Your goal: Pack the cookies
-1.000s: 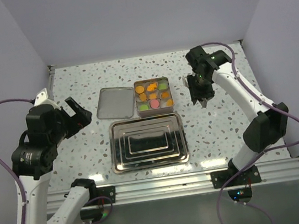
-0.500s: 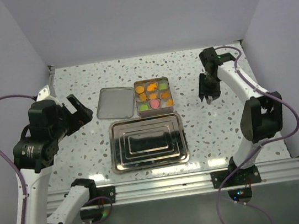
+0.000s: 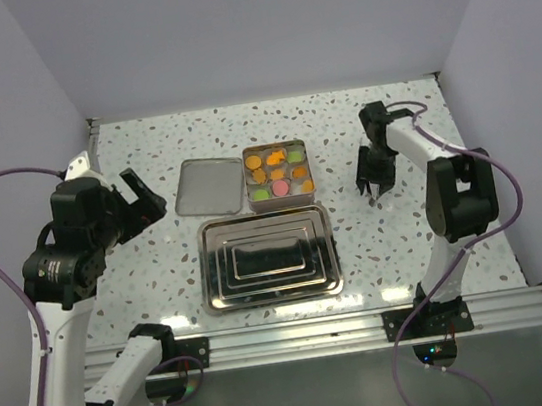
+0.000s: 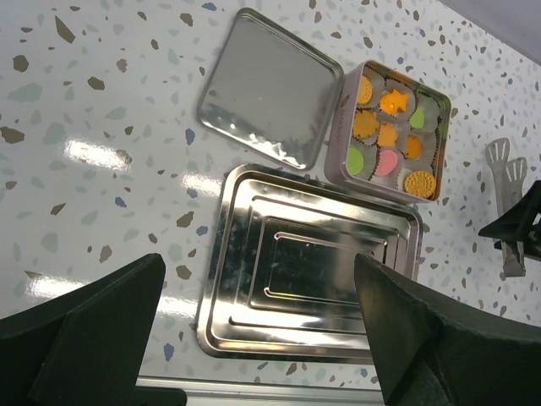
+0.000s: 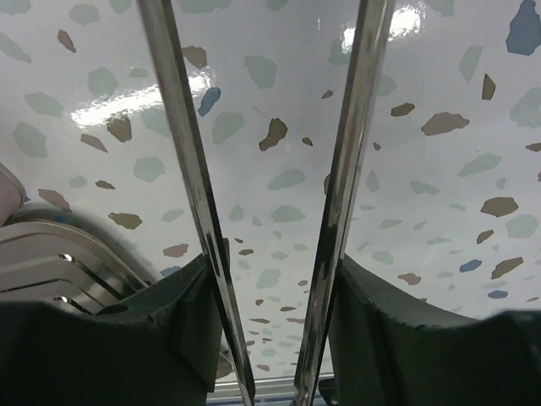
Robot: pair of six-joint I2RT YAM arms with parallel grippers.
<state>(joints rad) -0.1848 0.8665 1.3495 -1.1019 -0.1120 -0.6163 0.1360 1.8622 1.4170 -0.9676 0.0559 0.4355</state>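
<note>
While my left claw (image 3: 147, 202) hangs wide open above the left side of the table (image 3: 378, 248), my right claw (image 3: 374, 188) grips the metal tongs (image 5: 190, 169) low over the table on the right. The cookies (image 3: 278, 174) sit in paper cups (image 4: 382, 169) inside the square tin (image 4: 336, 144), far in the middle. A flat lid (image 3: 208, 186) lies just left of the tin. A shiny tray (image 3: 270, 258) lies just on the near side of it.

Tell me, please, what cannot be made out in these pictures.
- tongs: right wrist view, tips cut off by the top edge.
- cookies: top view, too small to tell round from flower-shaped.
- tray: right wrist view, mostly cut off by the left edge.
</note>
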